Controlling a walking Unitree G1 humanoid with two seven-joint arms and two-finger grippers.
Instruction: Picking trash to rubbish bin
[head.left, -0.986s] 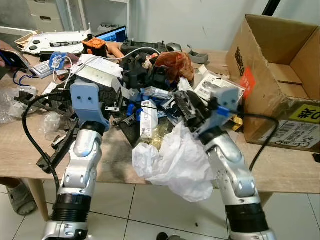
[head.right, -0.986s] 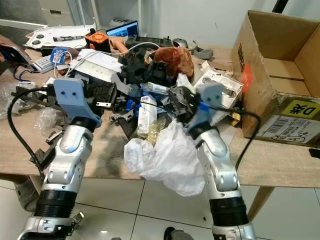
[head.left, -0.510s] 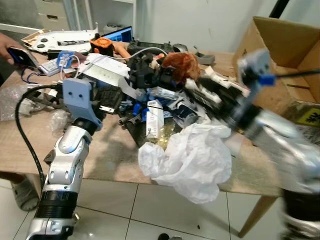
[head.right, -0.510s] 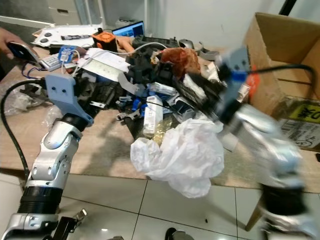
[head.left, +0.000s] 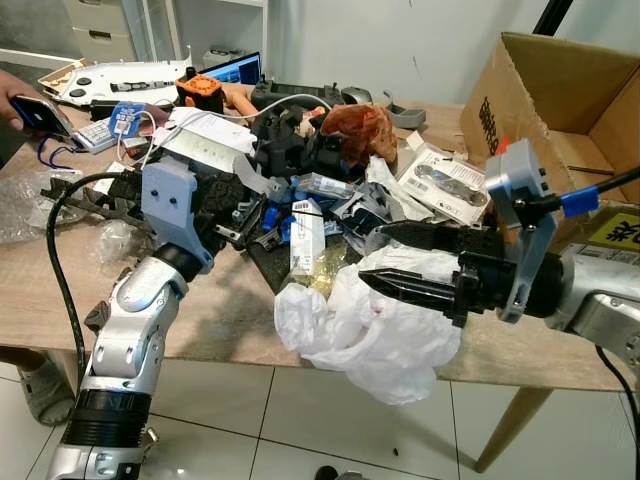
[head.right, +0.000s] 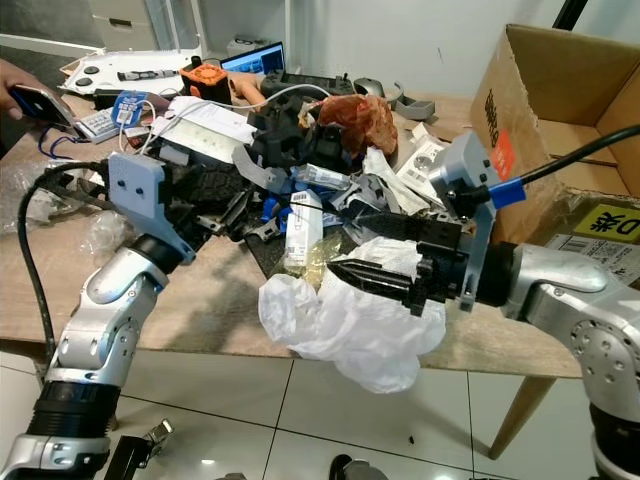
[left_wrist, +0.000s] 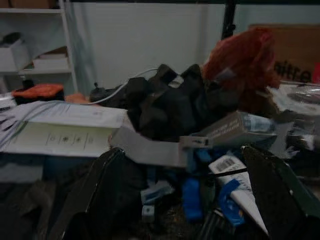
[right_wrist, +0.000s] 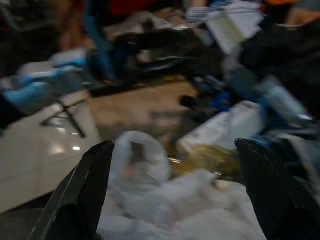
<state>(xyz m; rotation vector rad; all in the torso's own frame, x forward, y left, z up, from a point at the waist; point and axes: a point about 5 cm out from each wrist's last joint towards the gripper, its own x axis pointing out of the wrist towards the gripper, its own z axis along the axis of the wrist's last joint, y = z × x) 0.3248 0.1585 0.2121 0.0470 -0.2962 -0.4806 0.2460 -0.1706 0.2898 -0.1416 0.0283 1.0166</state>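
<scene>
A crumpled white plastic bag (head.left: 370, 325) hangs over the front edge of the wooden table (head.left: 225, 310). My right gripper (head.left: 368, 258) reaches in from the right, just above the bag's top, with its fingers open and pointing left. In the right wrist view the bag (right_wrist: 165, 210) lies blurred below the open fingers (right_wrist: 85, 185). My left gripper (left_wrist: 182, 150) stands open and low at the left side of the trash pile, facing a white tube box (left_wrist: 240, 190) and a grey carton (left_wrist: 235, 130). Nothing is held in it.
A heap of black parts, cartons and a brown-red crumpled wad (head.left: 355, 130) covers the table's middle. A large open cardboard box (head.left: 560, 110) stands at the right. A person's hand with a phone (head.left: 22, 105) is at the far left, near a laptop (head.left: 238, 70).
My right arm has pulled out of the pile and swung round; it now lies across from the right with its fingers over the white bag. The left arm has barely moved.
</scene>
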